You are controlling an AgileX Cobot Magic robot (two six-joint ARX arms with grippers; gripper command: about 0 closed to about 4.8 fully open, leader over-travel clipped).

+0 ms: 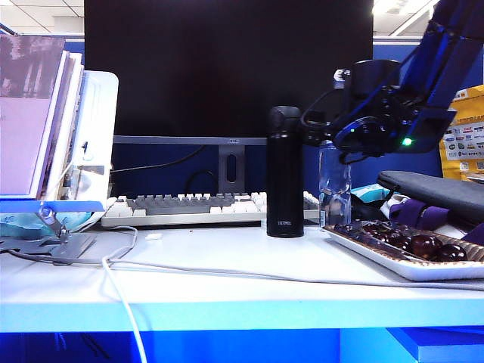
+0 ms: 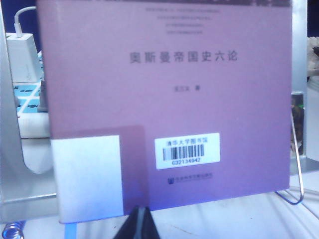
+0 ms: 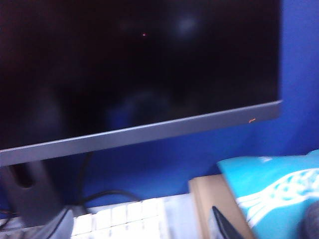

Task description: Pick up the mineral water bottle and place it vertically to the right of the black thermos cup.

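Mineral water bottle (image 1: 333,185) stands directly under right end effector (image 1: 338,144).

The black thermos cup (image 1: 285,172) stands upright on the white desk, a tall slim matte black flask with a rounded lid and a small white logo near its base. The mineral water bottle (image 1: 333,184), clear and bluish, stands upright just right of the thermos cup, its top hidden, and reaches lower
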